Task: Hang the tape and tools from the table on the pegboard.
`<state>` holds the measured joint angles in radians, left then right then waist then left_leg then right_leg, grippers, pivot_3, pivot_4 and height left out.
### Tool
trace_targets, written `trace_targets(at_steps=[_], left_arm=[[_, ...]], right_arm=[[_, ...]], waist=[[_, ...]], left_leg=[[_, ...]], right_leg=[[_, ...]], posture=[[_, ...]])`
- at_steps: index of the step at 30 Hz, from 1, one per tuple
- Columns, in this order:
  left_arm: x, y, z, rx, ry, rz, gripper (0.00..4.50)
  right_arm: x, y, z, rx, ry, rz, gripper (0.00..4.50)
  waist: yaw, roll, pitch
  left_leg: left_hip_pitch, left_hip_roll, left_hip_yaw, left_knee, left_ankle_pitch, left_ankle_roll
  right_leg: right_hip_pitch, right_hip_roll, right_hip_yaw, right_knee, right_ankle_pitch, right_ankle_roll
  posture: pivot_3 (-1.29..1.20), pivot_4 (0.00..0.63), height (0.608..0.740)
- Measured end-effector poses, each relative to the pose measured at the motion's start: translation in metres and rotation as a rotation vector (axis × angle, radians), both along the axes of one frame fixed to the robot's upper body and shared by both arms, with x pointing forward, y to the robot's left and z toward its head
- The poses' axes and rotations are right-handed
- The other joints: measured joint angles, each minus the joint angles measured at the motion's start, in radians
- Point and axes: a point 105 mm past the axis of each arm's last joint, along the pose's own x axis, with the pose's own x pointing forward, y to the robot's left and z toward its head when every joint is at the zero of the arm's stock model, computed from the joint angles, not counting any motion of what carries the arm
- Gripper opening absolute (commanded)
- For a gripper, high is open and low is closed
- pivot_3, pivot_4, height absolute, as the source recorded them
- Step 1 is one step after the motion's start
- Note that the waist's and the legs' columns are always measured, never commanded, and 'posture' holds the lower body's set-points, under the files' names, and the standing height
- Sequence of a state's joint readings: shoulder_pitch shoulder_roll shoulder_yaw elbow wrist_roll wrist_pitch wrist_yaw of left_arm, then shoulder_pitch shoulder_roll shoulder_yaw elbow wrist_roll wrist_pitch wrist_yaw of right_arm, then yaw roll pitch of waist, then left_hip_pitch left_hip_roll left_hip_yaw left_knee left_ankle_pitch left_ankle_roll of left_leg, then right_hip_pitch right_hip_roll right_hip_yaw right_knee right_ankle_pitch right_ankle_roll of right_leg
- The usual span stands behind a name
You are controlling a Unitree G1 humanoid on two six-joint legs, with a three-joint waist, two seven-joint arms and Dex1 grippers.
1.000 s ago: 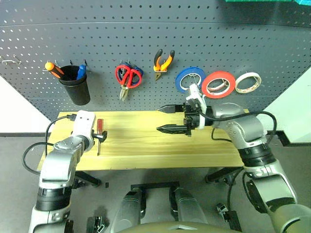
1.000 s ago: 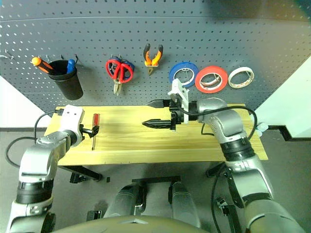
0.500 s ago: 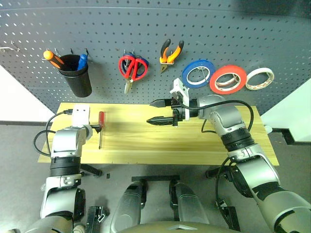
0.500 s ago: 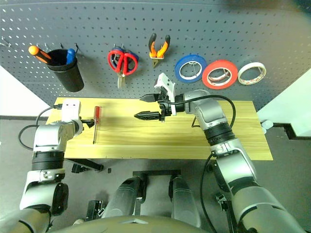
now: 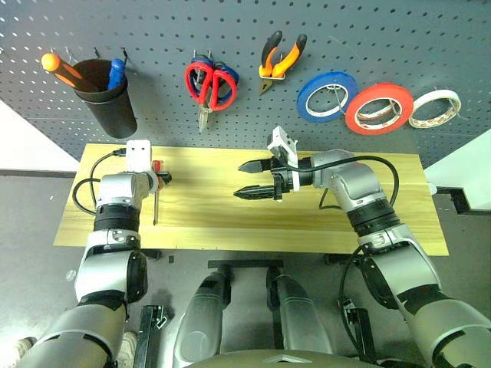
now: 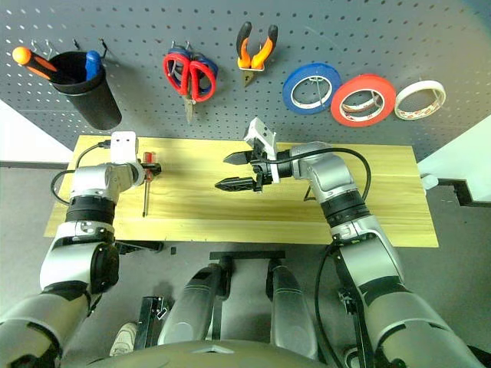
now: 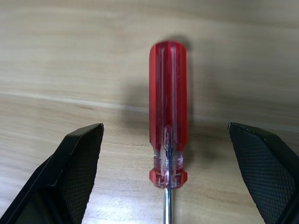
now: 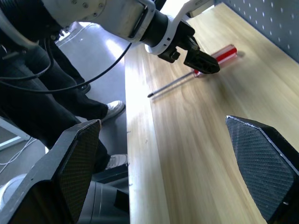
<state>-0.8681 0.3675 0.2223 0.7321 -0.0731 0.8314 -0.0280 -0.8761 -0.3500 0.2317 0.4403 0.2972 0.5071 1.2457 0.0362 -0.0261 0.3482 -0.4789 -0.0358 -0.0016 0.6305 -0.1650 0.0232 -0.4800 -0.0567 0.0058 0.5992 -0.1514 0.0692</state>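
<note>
**benchrat:** So what's new compared to a second back? The left pincer [image 7: 168, 186] has pushed forward over the counter [image 5: 307, 222], and the screwdriver [image 7: 168, 126] now sits right between its two fingers [image 7: 70, 172]. Handle dead centre, shaft running back toward the wrist.

**pegfan:** Has it grabbed it yet?

**benchrat:** Nope. The pincer is spread wide, with bare wood on both sides of the handle, so nothing's touching. The screwdriver is flat on the counter. My guess is that closing is the next thing.

**pegfan:** And the right pincer [image 5: 257, 179]?

**benchrat:** Also wide and holding nothing. It's hanging above the middle of the counter pointing toward the left one and has dropped lower. The screwdriver is well off beyond its tips.

**pegfan:** The rest?

**benchrat:** The red tape [image 5: 378, 108], red scissors [image 5: 209, 81] and pliers [image 5: 281, 55] are already up on the pegboard [image 5: 153, 31]. So this screwdriver looks like the last item left to hang.
</note>
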Motion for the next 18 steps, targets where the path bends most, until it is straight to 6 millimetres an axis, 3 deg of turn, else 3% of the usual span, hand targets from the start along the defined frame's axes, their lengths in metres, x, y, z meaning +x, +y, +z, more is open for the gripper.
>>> trace_targets(at_steps=[12,15,18], left_arm=[[0.007,0.004,0.0,0.0,-0.001,0.062,4.48],[0.007,0.004,0.0,-0.012,0.0,0.072,3.88],[0.007,0.002,-0.001,-0.018,0.001,0.074,2.88]], right_arm=[[-0.004,-0.015,-0.001,-0.038,-0.011,-0.006,4.5],[-0.001,-0.013,0.0,-0.038,-0.067,-0.017,4.5],[0.007,-0.006,-0.003,-0.025,-0.114,-0.06,4.5]], waist=[[-0.006,0.0,0.01],[-0.014,0.0,0.01],[-0.024,0.0,0.01]], left_leg=[[0.0,0.0,0.0,-0.001,-0.001,-0.002],[0.0,0.0,0.0,-0.002,-0.001,-0.002],[0.0,0.0,0.0,-0.002,-0.001,-0.002]], right_leg=[[0.002,-0.005,-0.006,-0.001,-0.002,-0.003],[0.002,-0.005,-0.007,-0.001,-0.002,-0.003],[0.003,-0.005,-0.008,-0.001,-0.002,-0.003]], posture=[[0.03,0.432,0.731],[0.03,0.432,0.731],[0.04,0.427,0.731]])
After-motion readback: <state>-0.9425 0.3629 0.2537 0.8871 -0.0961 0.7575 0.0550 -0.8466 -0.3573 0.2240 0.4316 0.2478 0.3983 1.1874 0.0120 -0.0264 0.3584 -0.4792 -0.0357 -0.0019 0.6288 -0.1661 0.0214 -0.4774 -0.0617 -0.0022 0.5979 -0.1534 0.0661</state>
